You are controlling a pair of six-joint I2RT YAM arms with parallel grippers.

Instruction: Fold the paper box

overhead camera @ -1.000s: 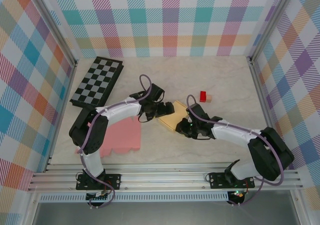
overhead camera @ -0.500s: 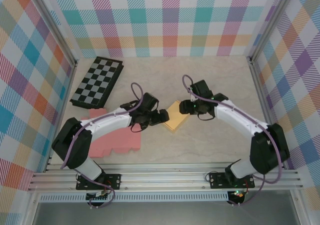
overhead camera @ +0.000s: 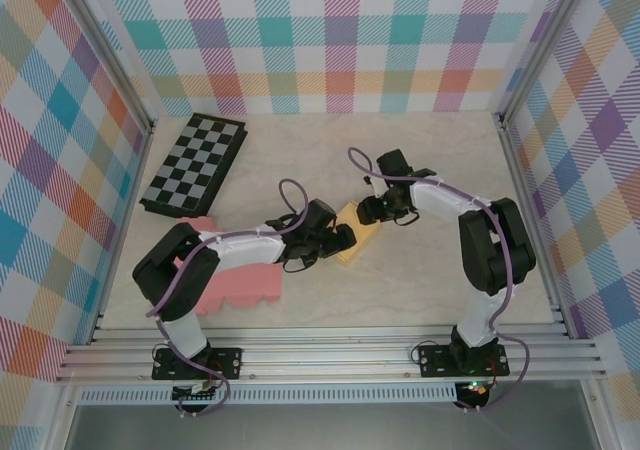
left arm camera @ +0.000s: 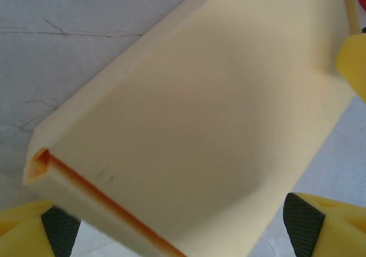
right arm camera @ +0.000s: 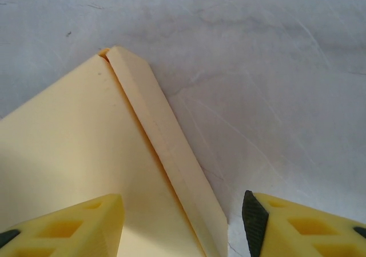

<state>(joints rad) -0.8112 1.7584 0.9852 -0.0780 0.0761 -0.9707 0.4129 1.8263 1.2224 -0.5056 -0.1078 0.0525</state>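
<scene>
Flat yellow box (overhead camera: 357, 244) at centre, left gripper (overhead camera: 343, 240) wide open astride its near end, right gripper (overhead camera: 370, 210) part open over its far corner, both holding nothing, chessboard (overhead camera: 195, 163) far left, pink sheet (overhead camera: 245, 285) under left arm

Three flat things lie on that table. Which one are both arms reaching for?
The pale yellow paper box in the middle; the black-and-white chequered board and the pink foam sheet lie off to the left.
</scene>
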